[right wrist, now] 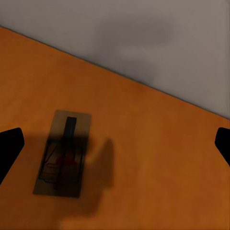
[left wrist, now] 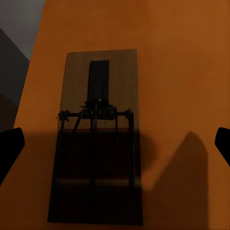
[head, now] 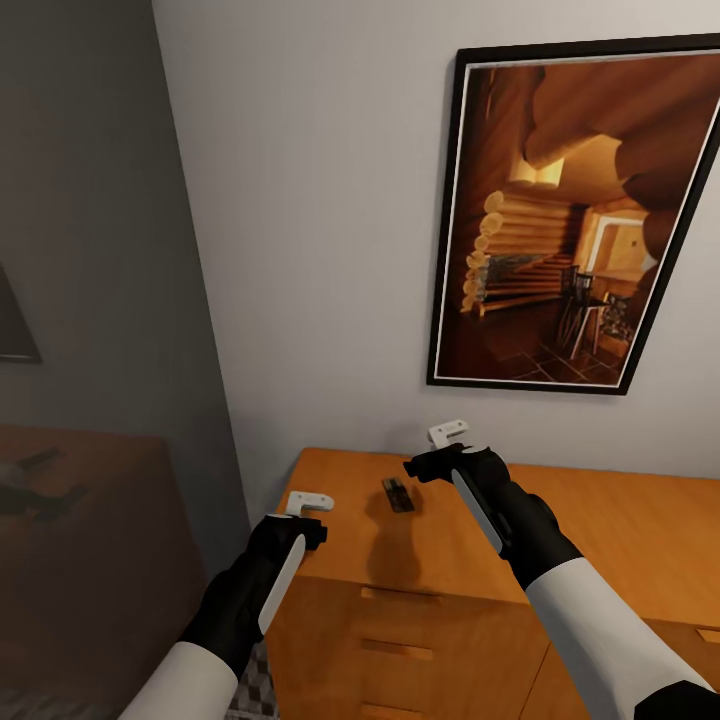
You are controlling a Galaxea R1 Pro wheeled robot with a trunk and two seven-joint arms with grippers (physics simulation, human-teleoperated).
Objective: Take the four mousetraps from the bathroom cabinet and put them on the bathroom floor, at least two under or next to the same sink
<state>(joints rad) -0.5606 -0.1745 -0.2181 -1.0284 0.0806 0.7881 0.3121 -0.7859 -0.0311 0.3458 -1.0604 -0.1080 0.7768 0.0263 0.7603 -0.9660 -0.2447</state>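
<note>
Both arms stretched fwd over the cabinet (head: 560,540) top, black forearms, white sleeves. Left pincer (head: 305,520) at 7 o'clock of the mousetrap (head: 397,494), above the cabinet's left front corner, fingers spread, nothing held. Right pincer (head: 445,455) at 2 o'clock of the trap, close by, also released, empty. One mousetrap flat on the orange-brown top, nr back-left, untouched. Grey wall behind w/ framed log-cabin picture (head: 560,215). Patterned bathroom floor (head: 255,690) tile glimpsed at bottom.
</note>
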